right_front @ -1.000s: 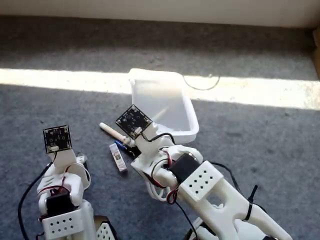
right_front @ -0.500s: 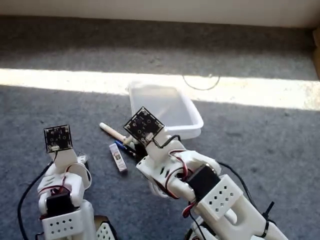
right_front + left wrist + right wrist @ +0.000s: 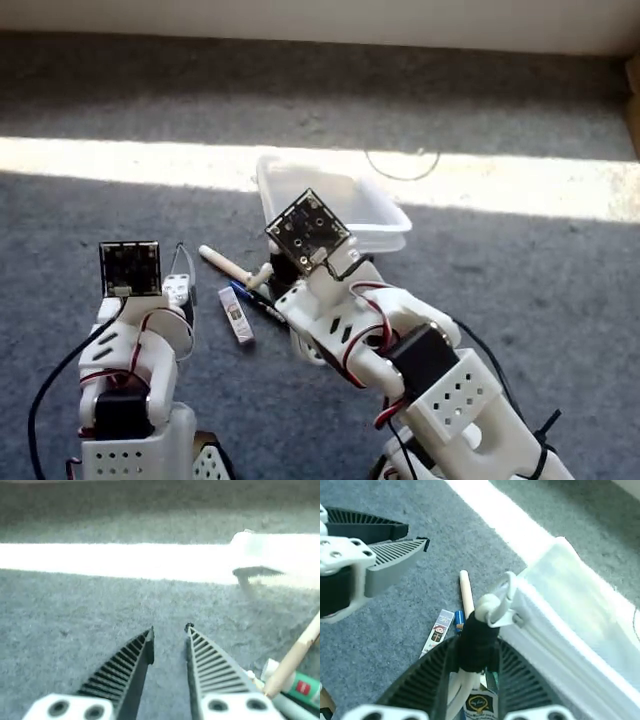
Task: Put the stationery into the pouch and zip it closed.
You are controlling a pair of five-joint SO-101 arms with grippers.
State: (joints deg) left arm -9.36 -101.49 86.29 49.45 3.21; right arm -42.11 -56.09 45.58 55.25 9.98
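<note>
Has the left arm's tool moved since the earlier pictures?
Yes. The left tool has shifted a little closer to the blue pen, which has stayed in its place in the high view.

Surface: grey carpet, crossed by a sunlit band.
Pouch: translucent white pouch lying at the near edge of the band.
Stick: cream pencil-like stick, just beside the pouch.
Pen: blue pen, near the stick.
Pack: small white pack, possibly an eraser, beside the pen.
Wire: thin wire lying in the band beyond the pouch.
</note>
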